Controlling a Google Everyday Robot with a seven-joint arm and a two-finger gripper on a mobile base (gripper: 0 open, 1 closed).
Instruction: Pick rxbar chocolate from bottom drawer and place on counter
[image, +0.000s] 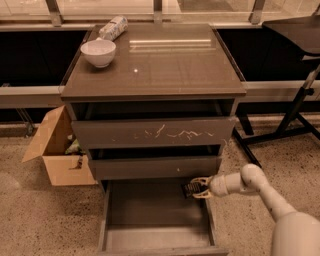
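The bottom drawer (150, 235) is pulled open at the foot of the cabinet and its floor shows bare. My gripper (196, 188) hangs over the drawer's right rear part, just below the middle drawer front, and is shut on the rxbar chocolate (190, 188), a small black bar held above the drawer floor. The white arm reaches in from the lower right. The counter (165, 65) is the glossy grey-brown top of the cabinet, above.
A white bowl (98, 52) and a white-and-grey cylindrical packet (112, 27) sit at the counter's back left. An open cardboard box (57, 150) stands on the floor left of the cabinet. A black stand's legs (290, 125) are at the right.
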